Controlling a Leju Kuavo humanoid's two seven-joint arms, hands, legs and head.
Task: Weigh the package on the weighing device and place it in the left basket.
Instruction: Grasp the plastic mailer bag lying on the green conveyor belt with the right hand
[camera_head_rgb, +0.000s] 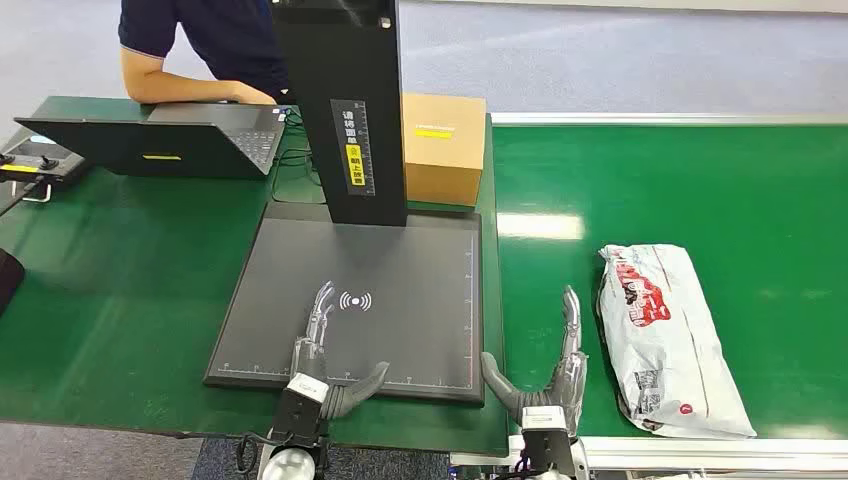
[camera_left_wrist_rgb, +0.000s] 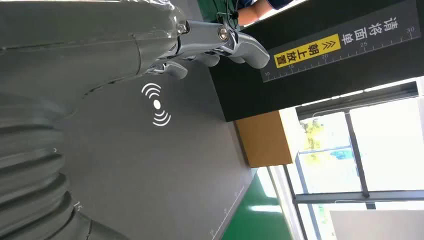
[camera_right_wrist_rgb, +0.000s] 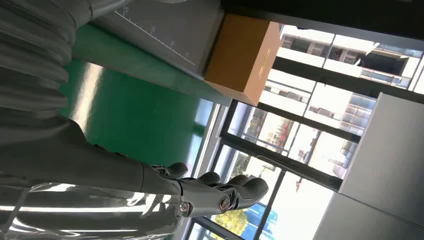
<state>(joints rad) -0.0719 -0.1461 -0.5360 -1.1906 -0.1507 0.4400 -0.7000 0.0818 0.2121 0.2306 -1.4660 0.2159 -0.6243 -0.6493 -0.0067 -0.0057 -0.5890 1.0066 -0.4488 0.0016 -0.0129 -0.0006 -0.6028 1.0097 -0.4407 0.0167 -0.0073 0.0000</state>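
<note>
White plastic package (camera_head_rgb: 668, 335) lying flat, long axis near-to-far, slightly angled

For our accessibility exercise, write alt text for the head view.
A white plastic mailer package lies on the green belt, right of a flat dark grey weighing platform. The open left robot hand hovers over the platform, the open right robot hand beside the package.

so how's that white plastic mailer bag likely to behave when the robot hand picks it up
The white mailer bag looks soft and wrinkled, so it will probably sag rather than stay stiff. Its glossy film may be slippery. It lies flat, so rolling seems unlikely. The right robot hand beside it is open.
</note>
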